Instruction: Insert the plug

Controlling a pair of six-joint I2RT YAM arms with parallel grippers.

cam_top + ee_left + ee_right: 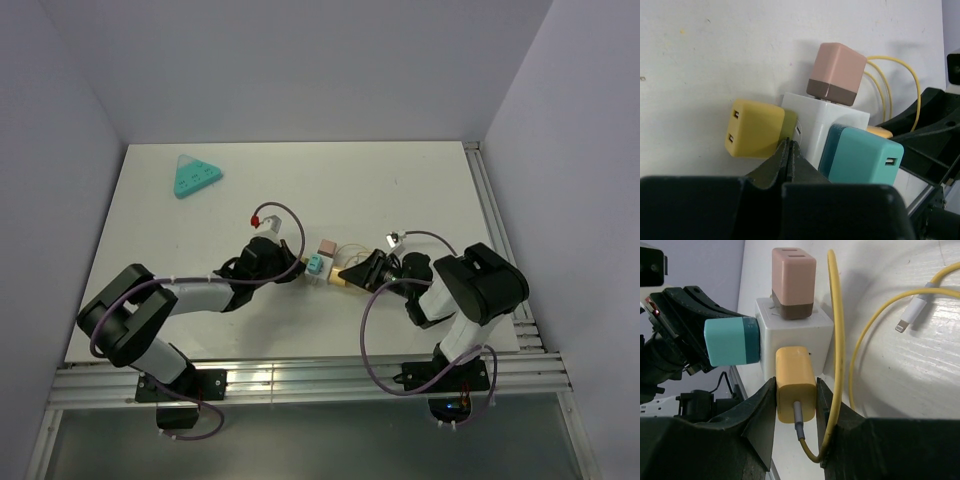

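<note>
The right jaws pinch a yellow plug point(796, 385) by its sides. Its front end is pressed flat against one face of the white cube point(795, 327), which sits mid-desk point(400, 190) between the two arms. A yellow cable point(836, 340) leaves the plug's tail and loops over the desk, and its white connector point(907, 320) lies loose. A pink charger point(793, 282) sits on another face of the cube, a teal charger point(732, 342) on the top face, and a second yellow charger point(752, 129) on a further face. The left jaws are pressed together on nothing, their tips just beside that second yellow charger and the cube. A teal triangle point(195, 177) lies well apart, far left.
</note>
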